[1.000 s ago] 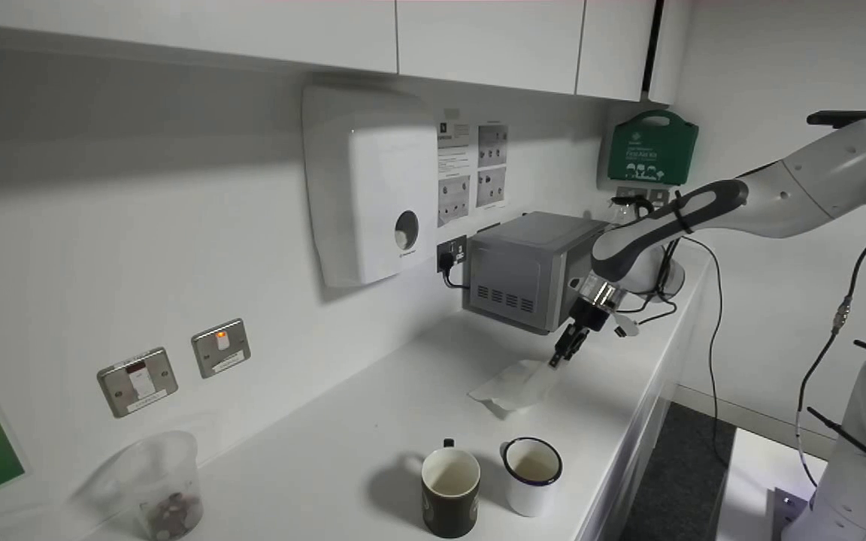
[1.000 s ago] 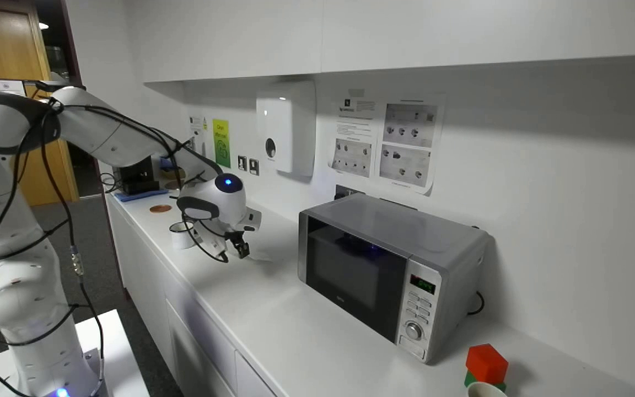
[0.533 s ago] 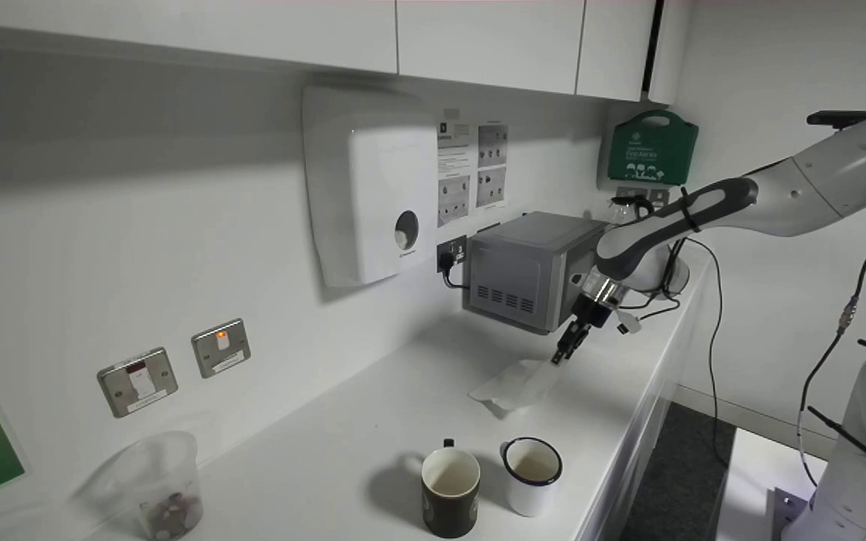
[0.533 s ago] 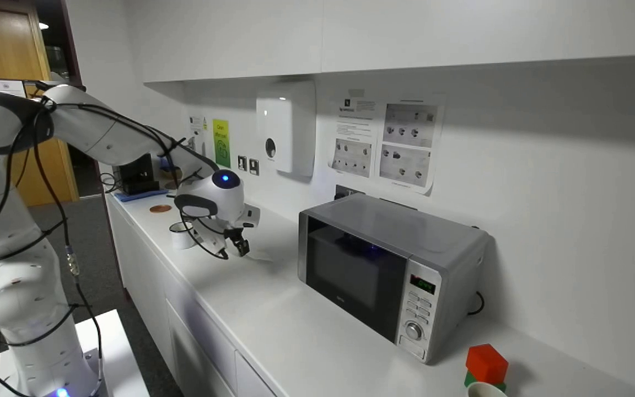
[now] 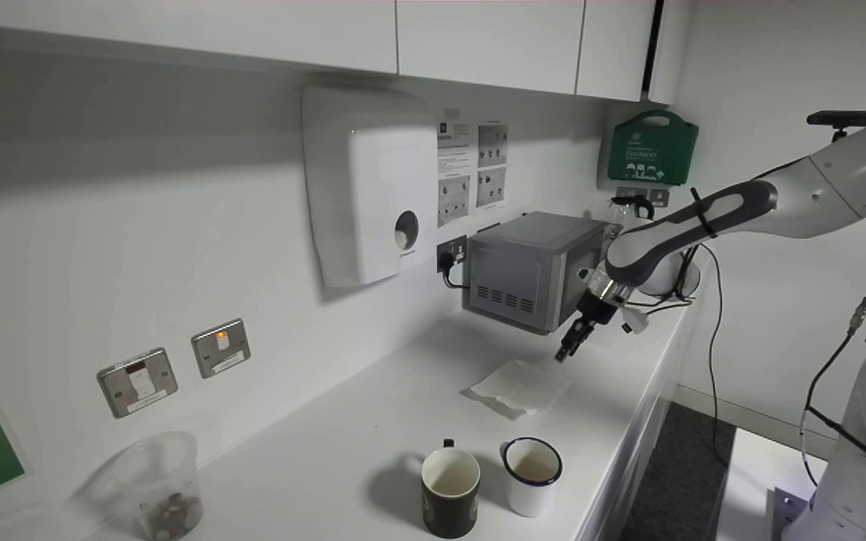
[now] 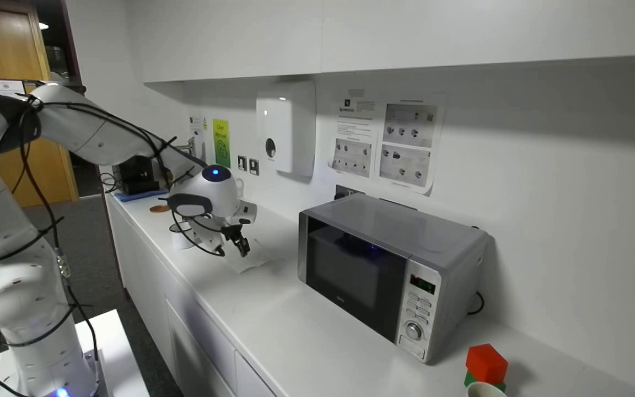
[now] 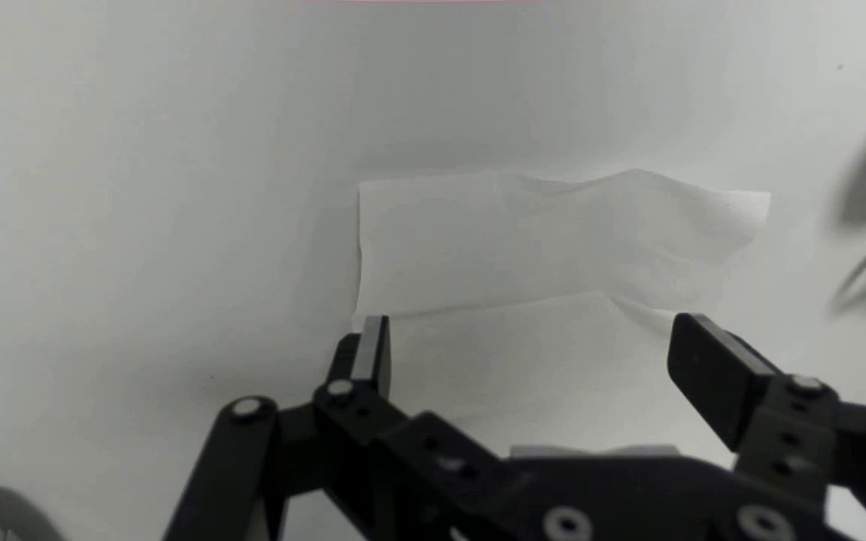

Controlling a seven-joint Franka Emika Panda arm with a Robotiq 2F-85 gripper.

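Observation:
My gripper (image 7: 531, 321) is open, its two black fingers set wide apart with nothing held between them. Below it a creased white paper towel (image 7: 478, 248) lies spread on the white counter, with a fold line across it and one far corner slightly curled. The fingers cover part of the towel's near side in the wrist view. In an exterior view the gripper (image 5: 563, 356) hangs just above the edge of the paper towel (image 5: 517, 385), apart from it. From another side the gripper (image 6: 245, 251) hides part of the paper towel (image 6: 252, 263).
A grey microwave (image 5: 512, 274) stands against the wall near the gripper. A dark mug (image 5: 449, 503) and a white mug with a dark rim (image 5: 529, 492) stand near the towel. A clear tub (image 5: 166, 488) is by the wall. A red block (image 6: 486, 363) sits past the microwave.
The towel's edge, earlier raised up to the fingertips, now lies down on the counter. My gripper has drawn slightly back from it, towards the robot's base, and the arm has shifted with it.

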